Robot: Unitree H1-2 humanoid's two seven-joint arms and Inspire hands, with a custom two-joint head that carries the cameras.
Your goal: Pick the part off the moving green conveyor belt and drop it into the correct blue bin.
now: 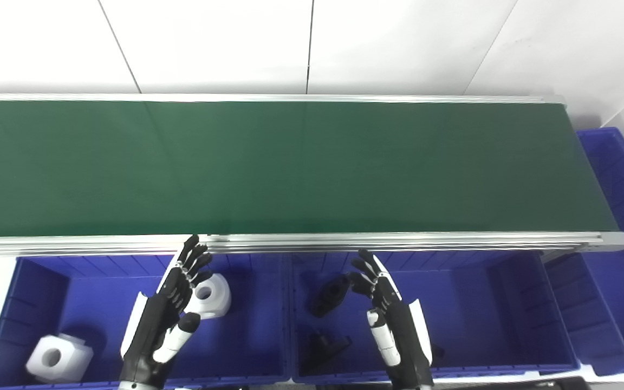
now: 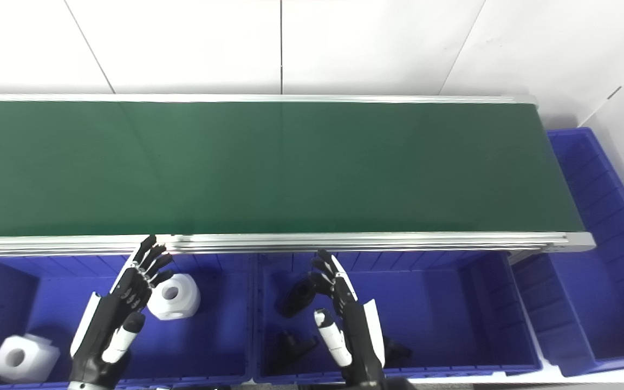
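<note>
Beyond both hands I see the green conveyor belt [image 1: 290, 168] with no part on it; my left hand [image 1: 166, 319] hovers empty, fingers spread, over the left blue bin [image 1: 247, 325], two white parts [image 1: 212, 295] beside and below-left of it; my right hand [image 1: 390, 319], likewise spread and empty, hangs over the middle blue bin [image 1: 480, 314], black parts [image 1: 329, 295] just left of it.

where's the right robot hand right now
The right robot hand hangs open over the middle blue bin, just below the conveyor's near rail, beside a black part lying in that bin.
</note>
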